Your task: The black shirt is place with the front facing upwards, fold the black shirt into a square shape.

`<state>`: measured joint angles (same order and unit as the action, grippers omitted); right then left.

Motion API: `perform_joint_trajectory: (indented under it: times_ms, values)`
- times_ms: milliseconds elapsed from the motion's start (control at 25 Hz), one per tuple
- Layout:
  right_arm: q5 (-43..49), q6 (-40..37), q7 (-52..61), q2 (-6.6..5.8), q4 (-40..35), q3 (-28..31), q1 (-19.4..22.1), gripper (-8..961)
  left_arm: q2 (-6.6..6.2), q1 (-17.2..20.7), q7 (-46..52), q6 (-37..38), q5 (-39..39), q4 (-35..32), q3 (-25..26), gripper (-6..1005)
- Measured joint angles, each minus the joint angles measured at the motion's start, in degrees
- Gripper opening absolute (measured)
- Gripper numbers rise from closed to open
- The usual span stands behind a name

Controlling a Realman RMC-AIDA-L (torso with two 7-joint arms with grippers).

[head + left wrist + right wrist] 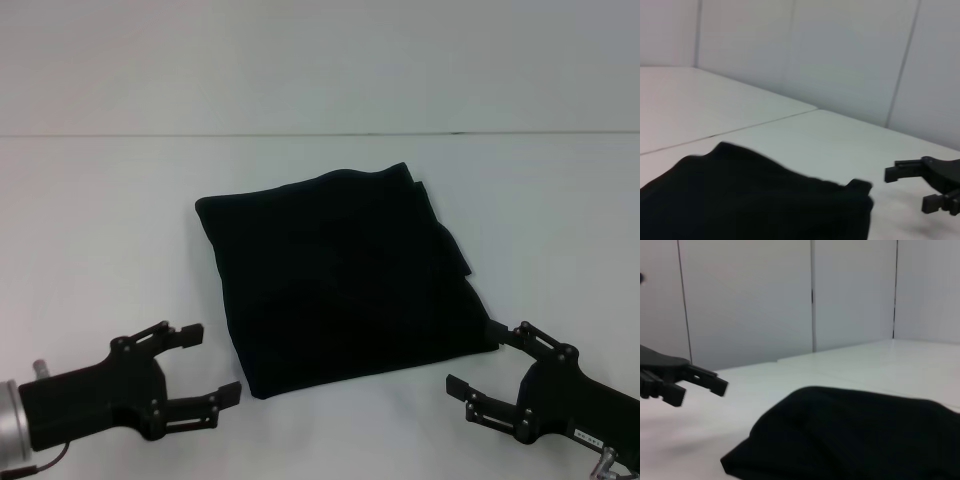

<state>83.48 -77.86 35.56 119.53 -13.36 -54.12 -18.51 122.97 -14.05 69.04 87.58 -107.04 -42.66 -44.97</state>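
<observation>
Black shirt [340, 275] lies folded into a rough square at centre of the white counter [100, 220], no print showing, a few layered edges stepped along its right side. Left gripper [205, 365] sits low near the shirt's near-left corner, fingers spread, empty, clear of cloth. Right gripper [480, 360] just beside the near-right corner, fingers apart, holding nothing, upper fingertip right at the cloth edge.

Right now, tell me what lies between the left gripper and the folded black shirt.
Nothing: in the head view only bare white table separates the open left gripper from the black shirt. The right gripper, also open, sits by its near right corner.
</observation>
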Motion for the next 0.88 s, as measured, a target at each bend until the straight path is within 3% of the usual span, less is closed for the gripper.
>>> perform_joint_trajectory:
  times_ms: [320,880]
  values:
    - [0.4,2.6,1.5,0.00,-0.3,0.1,-0.3,909,-0.45,0.6,0.1,-0.5,-3.9,2.8,3.9,949]
    - [0.4,2.0,1.5,0.00,-0.2,0.3,0.2,909,-0.46,0.5,-0.1,1.1,-4.0,2.8,4.1,948]
